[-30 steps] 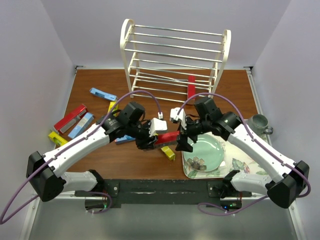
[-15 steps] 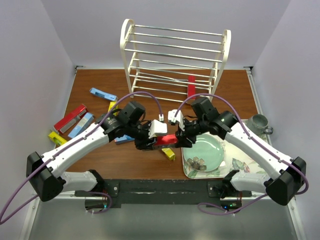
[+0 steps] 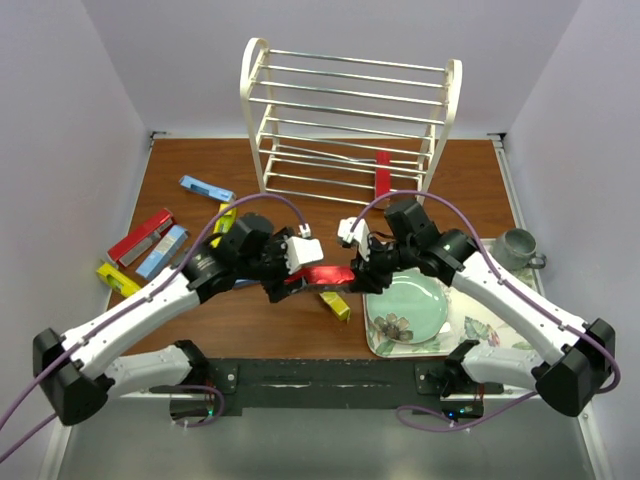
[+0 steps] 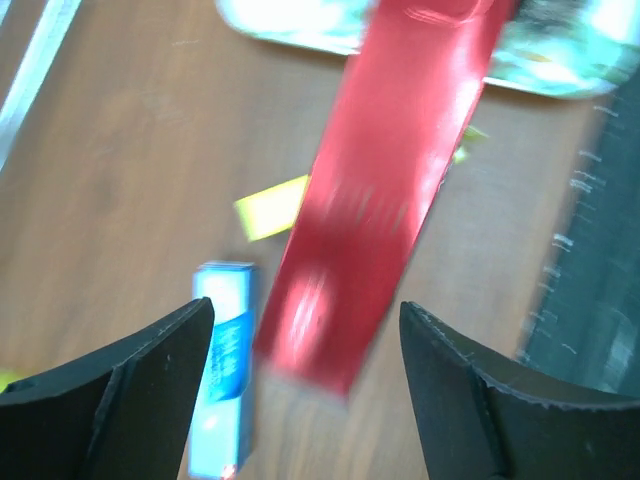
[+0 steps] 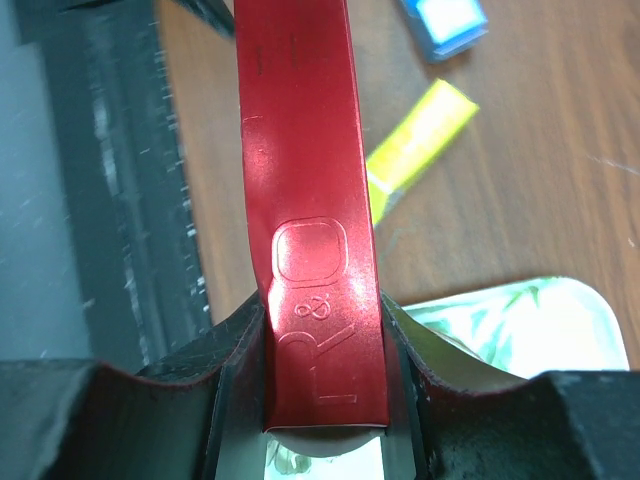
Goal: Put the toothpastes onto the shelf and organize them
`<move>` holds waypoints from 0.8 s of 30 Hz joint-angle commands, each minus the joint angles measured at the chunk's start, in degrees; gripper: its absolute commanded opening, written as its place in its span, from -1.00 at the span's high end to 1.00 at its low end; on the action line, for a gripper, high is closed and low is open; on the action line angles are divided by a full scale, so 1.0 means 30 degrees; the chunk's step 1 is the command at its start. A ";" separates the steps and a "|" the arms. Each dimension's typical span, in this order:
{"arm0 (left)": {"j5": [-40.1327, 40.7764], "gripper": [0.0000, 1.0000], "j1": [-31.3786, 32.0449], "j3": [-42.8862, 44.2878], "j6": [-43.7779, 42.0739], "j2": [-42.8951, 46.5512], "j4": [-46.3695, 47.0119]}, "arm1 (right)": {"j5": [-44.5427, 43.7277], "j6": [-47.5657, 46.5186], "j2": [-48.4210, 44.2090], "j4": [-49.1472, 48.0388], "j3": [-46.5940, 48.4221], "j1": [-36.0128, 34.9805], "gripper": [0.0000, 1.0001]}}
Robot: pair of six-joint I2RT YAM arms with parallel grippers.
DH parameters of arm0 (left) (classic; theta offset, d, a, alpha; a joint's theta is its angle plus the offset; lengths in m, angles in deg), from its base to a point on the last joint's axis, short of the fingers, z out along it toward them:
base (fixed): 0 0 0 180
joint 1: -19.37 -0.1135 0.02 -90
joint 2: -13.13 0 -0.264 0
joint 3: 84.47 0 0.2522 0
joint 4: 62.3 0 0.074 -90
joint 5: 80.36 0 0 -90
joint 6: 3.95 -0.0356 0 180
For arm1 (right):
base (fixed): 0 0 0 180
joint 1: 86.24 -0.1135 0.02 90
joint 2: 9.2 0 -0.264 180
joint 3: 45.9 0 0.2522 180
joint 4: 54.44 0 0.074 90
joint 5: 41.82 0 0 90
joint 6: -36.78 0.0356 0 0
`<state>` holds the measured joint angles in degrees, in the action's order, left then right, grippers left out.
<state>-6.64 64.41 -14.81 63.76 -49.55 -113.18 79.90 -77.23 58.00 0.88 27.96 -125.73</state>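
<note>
My right gripper (image 3: pixel 362 275) is shut on one end of a red toothpaste box (image 3: pixel 325 277), which it holds well above the table; in the right wrist view the box (image 5: pixel 305 200) sits clamped between both fingers (image 5: pixel 408 345). My left gripper (image 3: pixel 280 283) stands open around the box's other end, with both fingers clear of the box (image 4: pixel 385 190). A yellow box (image 3: pixel 335 303) lies under the red one, with a blue box (image 4: pixel 222 370) close by. Another red box (image 3: pixel 383 173) stands on the white shelf (image 3: pixel 350 120). More boxes lie at the left: blue (image 3: pixel 205 188), yellow (image 3: pixel 224 217), red (image 3: pixel 140 236), blue (image 3: pixel 162 250), yellow (image 3: pixel 117 278).
A floral tray (image 3: pixel 480 335) at the near right carries a green plate (image 3: pixel 410 300), right beside my right gripper. A grey cup (image 3: pixel 520 243) stands at the right edge. The black base rail runs along the table's near edge.
My right gripper has closed on the red box. My left gripper has opened, let go of the box and drawn back a little to the left.
</note>
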 commanded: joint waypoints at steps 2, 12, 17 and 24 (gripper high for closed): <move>0.8070 -0.65 -0.0187 -0.2599 0.3673 0.4180 0.5331 | -0.4087 0.3866 -0.0808 -0.5233 -0.1250 -0.0051 0.86; 1.7839 -0.98 -0.0364 -0.7380 0.9358 1.0370 0.7891 | -1.3988 1.1337 -0.0721 -1.3291 -0.3888 -0.0110 0.91; 2.0741 -1.00 -0.0393 -0.9373 1.1029 1.2420 0.8653 | -1.8391 1.3628 0.1526 -1.5522 -0.3511 -0.1160 0.92; 2.1624 -1.00 -0.0422 -1.0488 1.0332 1.2807 0.9679 | -2.3226 1.5324 0.6389 -1.6052 -0.0172 -0.2307 0.91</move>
<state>53.34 63.36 -45.61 94.43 -10.95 -89.82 22.99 -37.40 71.62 -39.75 20.59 -131.37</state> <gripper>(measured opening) 0.996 0.407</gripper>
